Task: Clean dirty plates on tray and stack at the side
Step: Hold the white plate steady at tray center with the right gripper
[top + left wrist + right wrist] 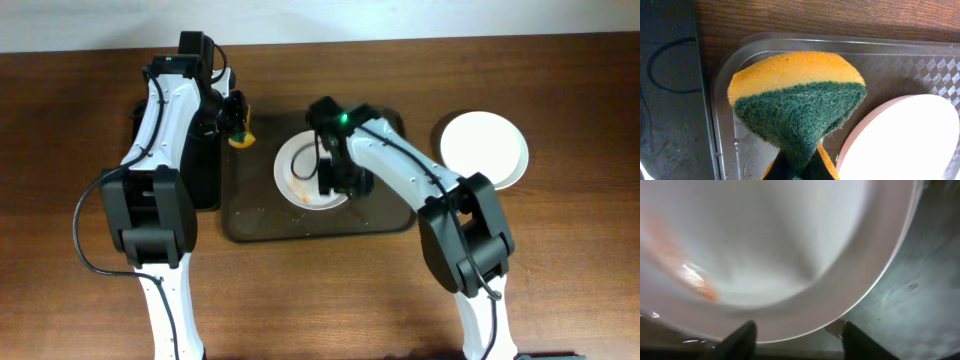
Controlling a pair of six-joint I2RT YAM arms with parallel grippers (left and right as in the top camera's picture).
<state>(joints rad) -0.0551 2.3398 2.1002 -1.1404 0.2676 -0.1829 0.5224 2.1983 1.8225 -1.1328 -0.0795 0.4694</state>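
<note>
A white plate (298,165) with orange-brown smears lies on the dark brown tray (300,222). My right gripper (335,182) is at its right rim. In the right wrist view the plate (780,240) fills the frame, with the open fingers (797,337) either side of its rim above the tray (910,295). My left gripper (236,125) is shut on a yellow-and-green sponge (240,137) over the tray's far left corner. The left wrist view shows the sponge (800,95), the jaws (800,172), the tray (890,65) and the plate (905,140). A clean white plate (483,148) sits on the table to the right.
A black rectangular bin (205,165) stands against the tray's left side, under my left arm, and shows in the left wrist view (670,100). Both arms reach in from the front edge. The wooden table runs to a pale wall at the back.
</note>
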